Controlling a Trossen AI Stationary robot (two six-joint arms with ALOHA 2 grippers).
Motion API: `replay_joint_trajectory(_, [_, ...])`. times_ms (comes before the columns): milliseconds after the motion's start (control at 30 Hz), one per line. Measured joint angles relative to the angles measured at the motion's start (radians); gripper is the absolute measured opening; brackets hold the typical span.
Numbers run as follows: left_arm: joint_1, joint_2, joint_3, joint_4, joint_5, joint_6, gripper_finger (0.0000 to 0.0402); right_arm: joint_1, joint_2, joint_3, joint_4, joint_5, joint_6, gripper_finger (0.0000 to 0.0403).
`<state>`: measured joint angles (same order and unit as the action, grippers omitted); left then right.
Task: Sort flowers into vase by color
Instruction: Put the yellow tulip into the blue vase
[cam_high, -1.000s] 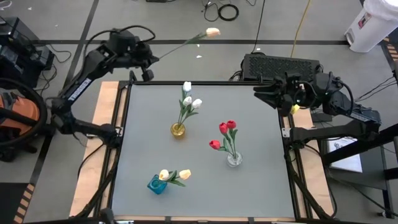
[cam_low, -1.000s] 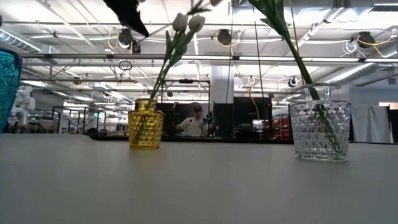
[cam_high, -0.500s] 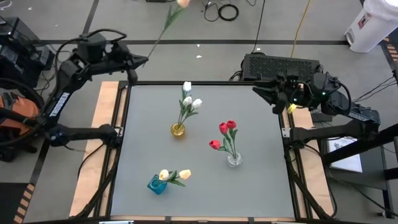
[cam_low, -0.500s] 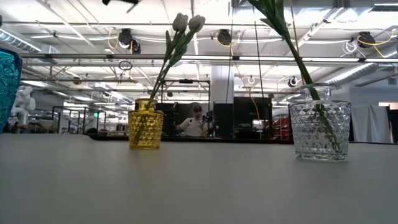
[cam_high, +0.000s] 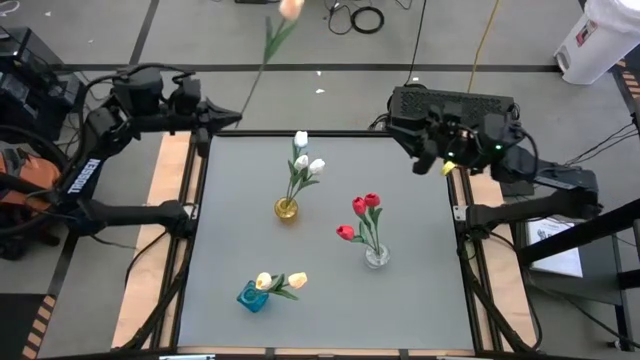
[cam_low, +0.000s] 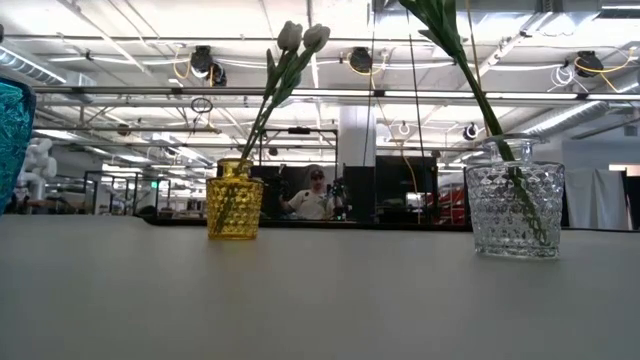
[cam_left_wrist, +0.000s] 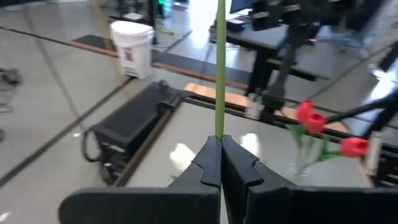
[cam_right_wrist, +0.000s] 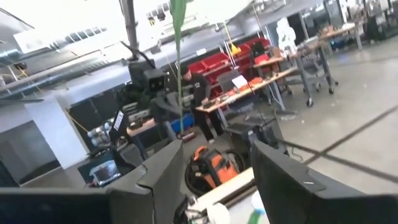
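Your left gripper (cam_left_wrist: 220, 163) is pinching a thin green stem (cam_left_wrist: 219, 68), jaws closed on it; your right gripper (cam_right_wrist: 214, 165) is gaping. Faceted glass vases are standing on the bench (cam_high: 420, 290): yellow vase (cam_high: 286, 209) holding white tulips (cam_high: 307, 160), clear vase (cam_high: 376, 256) red tulips (cam_high: 360, 212), teal vase (cam_high: 252, 297) yellow tulips (cam_high: 281, 281).

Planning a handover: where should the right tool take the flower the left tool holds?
Grip the flower's bare stem just beyond the left tool, below the leaf. Bring the open right tool in from the table side, across the stem, which slants out over the floor.
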<state>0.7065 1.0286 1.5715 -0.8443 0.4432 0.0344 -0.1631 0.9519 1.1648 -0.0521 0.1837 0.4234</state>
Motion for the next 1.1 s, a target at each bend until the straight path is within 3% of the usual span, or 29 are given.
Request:
replay_joint_trajectory(367, [-0.189,0.023,0.000,0.020,0.001,-0.061,0.0000,0.002,0.171,0.000,0.360,-0.046,-0.182,0.0183])
replay_joint_trajectory(767, [-0.339,0.096,0.000,0.160,-0.010,-0.109,0.0000,0.001,0.281,0.000,0.553,-0.107,-0.047,0.0183])
replay_joint_trajectory(1100, [-0.412,0.212,0.000,0.251,-0.007,-0.135,0.0000,0.010,0.285,0.000,0.636,-0.126,-0.050,0.0183])
